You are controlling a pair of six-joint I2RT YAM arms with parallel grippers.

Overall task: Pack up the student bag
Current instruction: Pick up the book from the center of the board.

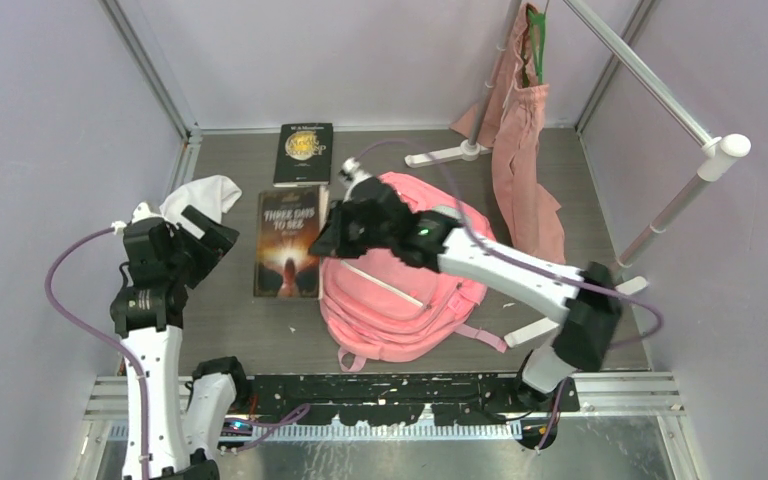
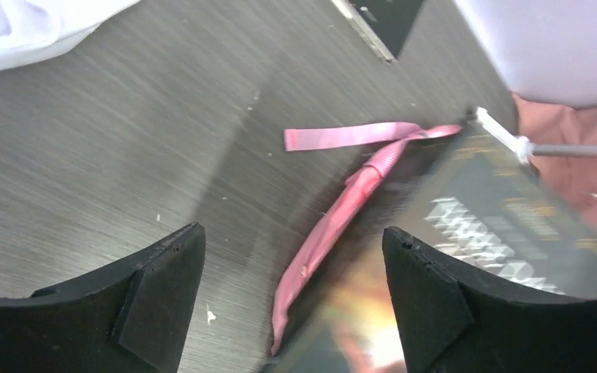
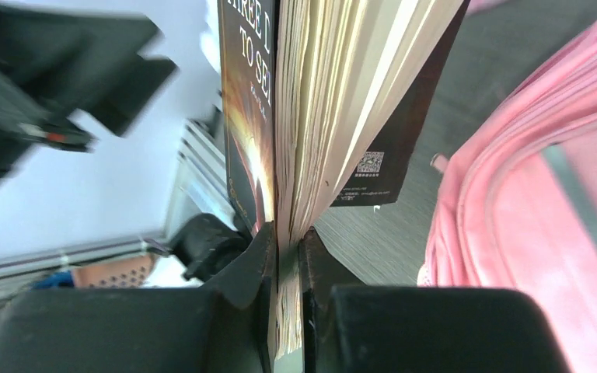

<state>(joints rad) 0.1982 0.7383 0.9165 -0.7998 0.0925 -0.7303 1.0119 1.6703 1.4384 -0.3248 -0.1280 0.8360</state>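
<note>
The pink student bag point(image 1: 400, 285) lies flat mid-table; its side shows in the right wrist view point(image 3: 544, 202). My right gripper point(image 1: 330, 238) is shut on the page edge of the "Three Days to See" book point(image 1: 288, 245), just left of the bag. In the right wrist view the jaws point(image 3: 288, 256) clamp the pages of the book point(image 3: 319, 93), which looks tilted up off the table. My left gripper point(image 1: 212, 238) is open and empty, left of the book. In the left wrist view point(image 2: 295, 287) it hovers over a pink strap point(image 2: 342, 202) beside the book point(image 2: 466, 233).
A second dark book point(image 1: 304, 153) lies at the back. A white cloth point(image 1: 205, 195) sits by my left gripper and shows in the left wrist view point(image 2: 23, 27). A dusty-pink garment point(image 1: 520, 150) hangs from a white rack point(image 1: 660, 95) at the back right.
</note>
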